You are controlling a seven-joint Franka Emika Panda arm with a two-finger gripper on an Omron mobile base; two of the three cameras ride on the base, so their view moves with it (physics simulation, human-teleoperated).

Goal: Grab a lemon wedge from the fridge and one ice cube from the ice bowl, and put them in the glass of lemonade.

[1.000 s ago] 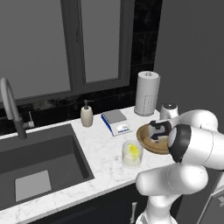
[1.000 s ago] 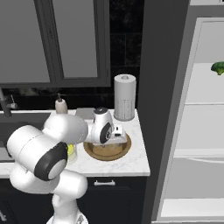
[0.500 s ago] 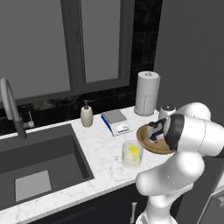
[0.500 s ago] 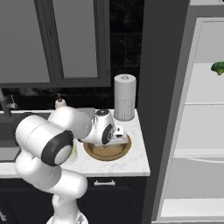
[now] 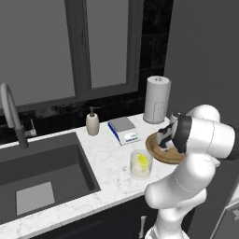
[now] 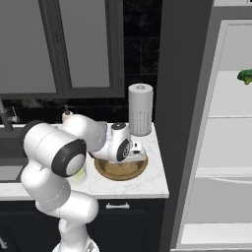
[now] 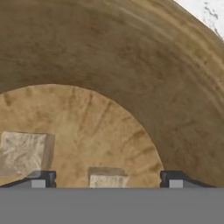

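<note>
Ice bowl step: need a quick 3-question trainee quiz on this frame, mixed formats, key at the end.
1. True or false: a lemon wedge is already in the glass of lemonade.
2. Multiple choice: the gripper is positioned over
A. the sink
B. the ice bowl
C. the paper towel roll
3. Fill in: in the hand view, one ice cube lies between the spread fingertips and another ice cube lies off to the ____ of them.

Key:
1. True, a yellow piece shows inside the glass.
2. B
3. left
</note>
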